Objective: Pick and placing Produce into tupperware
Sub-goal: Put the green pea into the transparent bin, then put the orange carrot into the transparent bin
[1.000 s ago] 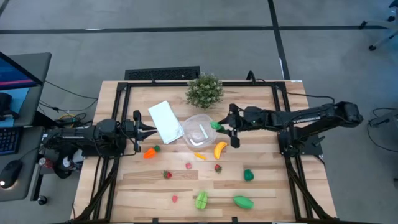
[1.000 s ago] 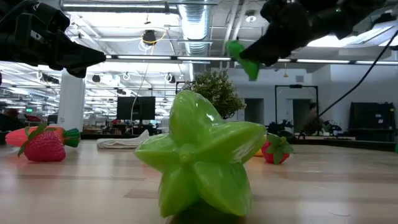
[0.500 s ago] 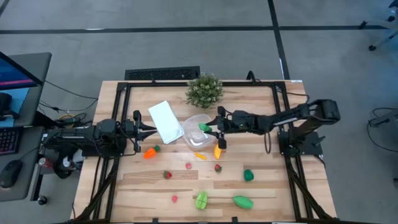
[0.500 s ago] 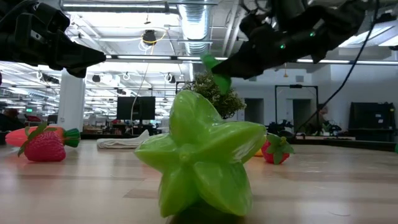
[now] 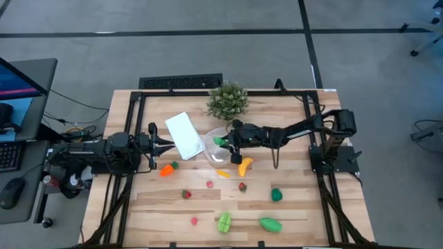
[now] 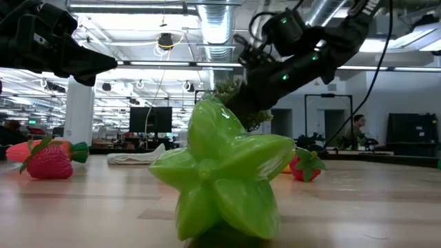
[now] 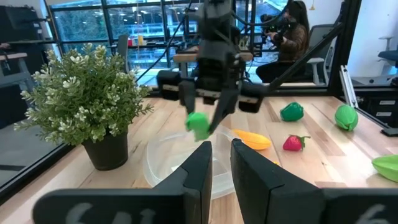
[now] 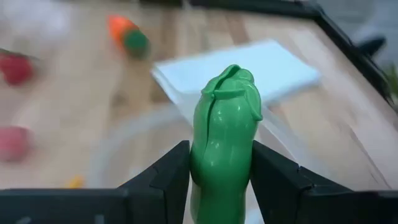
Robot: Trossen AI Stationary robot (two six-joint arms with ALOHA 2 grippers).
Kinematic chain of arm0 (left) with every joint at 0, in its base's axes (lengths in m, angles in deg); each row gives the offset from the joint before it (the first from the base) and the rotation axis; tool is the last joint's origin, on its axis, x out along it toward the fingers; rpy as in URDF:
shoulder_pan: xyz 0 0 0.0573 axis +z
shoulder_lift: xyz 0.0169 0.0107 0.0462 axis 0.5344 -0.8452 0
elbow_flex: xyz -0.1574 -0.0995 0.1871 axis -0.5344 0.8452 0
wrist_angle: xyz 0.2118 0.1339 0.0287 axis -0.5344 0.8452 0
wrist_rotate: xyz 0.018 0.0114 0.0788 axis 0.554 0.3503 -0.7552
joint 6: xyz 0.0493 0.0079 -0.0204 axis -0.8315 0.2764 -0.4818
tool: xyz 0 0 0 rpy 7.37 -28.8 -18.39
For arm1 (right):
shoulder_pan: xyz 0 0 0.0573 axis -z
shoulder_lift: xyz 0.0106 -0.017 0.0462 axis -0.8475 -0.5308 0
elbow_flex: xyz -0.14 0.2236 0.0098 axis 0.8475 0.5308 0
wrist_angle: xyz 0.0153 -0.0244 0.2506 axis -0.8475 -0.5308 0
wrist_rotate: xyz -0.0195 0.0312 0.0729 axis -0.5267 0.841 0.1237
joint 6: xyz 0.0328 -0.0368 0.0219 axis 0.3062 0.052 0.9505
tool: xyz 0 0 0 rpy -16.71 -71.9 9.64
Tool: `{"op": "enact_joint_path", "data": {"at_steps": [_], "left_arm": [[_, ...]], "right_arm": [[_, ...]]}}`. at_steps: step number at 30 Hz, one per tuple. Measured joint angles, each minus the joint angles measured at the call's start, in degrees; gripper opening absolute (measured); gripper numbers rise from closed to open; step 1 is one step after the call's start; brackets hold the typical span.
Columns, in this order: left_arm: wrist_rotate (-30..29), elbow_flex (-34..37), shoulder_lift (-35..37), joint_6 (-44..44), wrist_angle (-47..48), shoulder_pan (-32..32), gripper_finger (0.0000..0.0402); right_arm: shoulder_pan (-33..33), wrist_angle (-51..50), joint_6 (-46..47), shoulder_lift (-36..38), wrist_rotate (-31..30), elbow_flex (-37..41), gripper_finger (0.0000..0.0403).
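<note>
My right gripper (image 5: 225,143) reaches from the table's right and is shut on a small green toy piece (image 8: 226,134), which hangs over the round clear tupperware (image 5: 216,153). The left wrist view shows the piece (image 7: 198,124) above the tupperware (image 7: 177,163). My left gripper (image 5: 171,144) waits, slightly open, by the left edge near the carrot (image 5: 166,169). On the table lie a banana (image 5: 244,166), strawberries (image 5: 186,194) (image 5: 242,186) and green pieces (image 5: 277,195) (image 5: 270,224) (image 5: 223,222). My right gripper pinches the green piece between its two fingers, one on each side of its lower part (image 8: 217,177). The fingers (image 7: 219,109) come from the table's right, slanting down. The piece is lifted clear and sticks out past the fingertips, above the tupperware's opening.
A folded white cloth (image 5: 184,135) lies just left of the tupperware. A bushy potted plant (image 5: 228,101) stands behind it, toward the far edge. A large green star-shaped toy (image 6: 220,179) fills the low view's middle. A dark frame (image 5: 138,104) runs around the table.
My right gripper has carried the green piece toward the table's left and downward, from beside the tupperware's right rim to over its opening. It has stayed shut on the piece. The left arm has kept still.
</note>
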Motion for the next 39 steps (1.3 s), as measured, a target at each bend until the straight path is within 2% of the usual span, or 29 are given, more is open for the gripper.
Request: {"op": "enact_joint_path", "data": {"at_steps": [14, 39], "left_arm": [[0.39, 0.02, 0.00, -0.40, 0.09, 0.02, 0.0050], [0.44, 0.00, 0.00, -0.66, 0.09, 0.00, 0.0050]], "right_arm": [[1.35, -6.01, 2.63, 0.06, -4.79, -0.77, 0.0149], [1.15, -7.84, 2.18, 0.09, -4.78, -0.75, 0.0180]]}}
